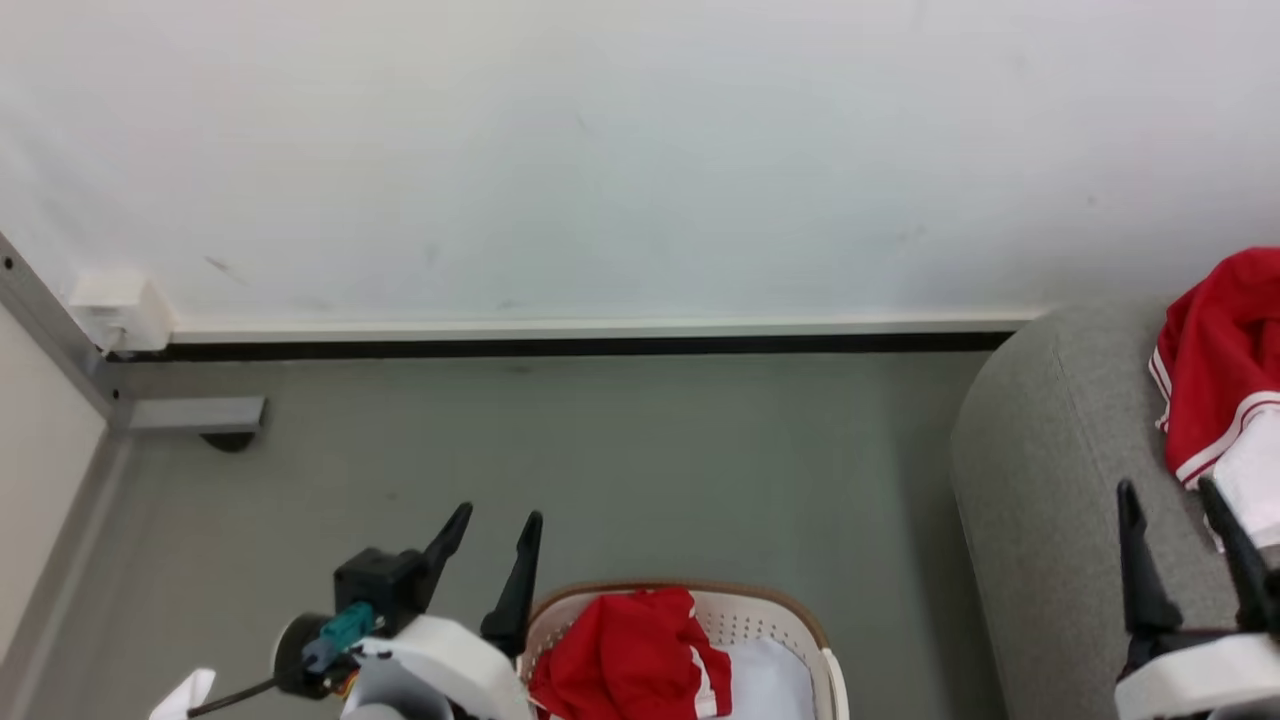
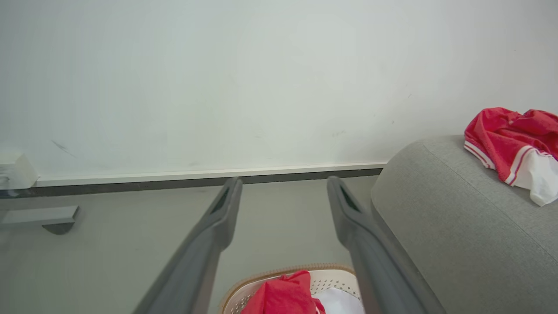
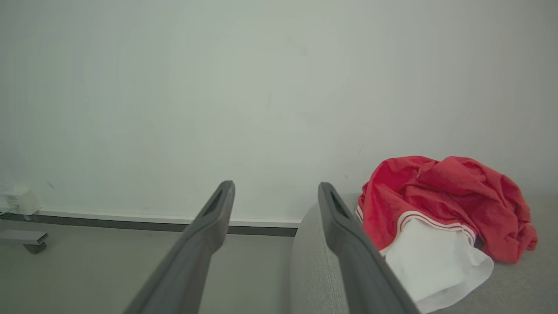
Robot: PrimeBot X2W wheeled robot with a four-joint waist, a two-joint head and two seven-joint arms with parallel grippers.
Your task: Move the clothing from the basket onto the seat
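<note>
Pictured from the robot's head and wrist cameras: cream-white perforated laundry basket (image 1: 800, 620) with brown rim band, standing on the grey floor (image 1: 650, 470) at the near edge of the head view, with a crumpled red garment (image 1: 630, 655) heaped inside against its left wall and a patch of white cloth (image 1: 765, 685) just right of the red, also within the basket. Immediately left of the basket, close by its rim, the left claw (image 1: 498, 516), long dark fingers spread wide and gripping nothing, tips aimed away from the basket toward the pale wall (image 1: 640, 150). In the left wrist view, those released fingers (image 2: 220, 218) framing bare floor beyond the basket's far rim. Right of the basket, near it, a large grey woven seat (image 1: 1040, 480) with rounded edge. On that seat, well right of the basket and farther toward the wall, a second red garment (image 1: 1225, 340), rumpled, edged with white stripes, a white panel spilling from its near side. Also right of the basket, over the seat cushion, the right claw (image 1: 1168, 488), likewise splayed open and empty, one finger near the second garment's white panel, contact impossible to tell. Far left of the basket, at the foot of the wall, a grey metal foot (image 1: 190, 413) and a small white box (image 1: 120, 308) above the dark skirting strip (image 1: 600, 346).
</note>
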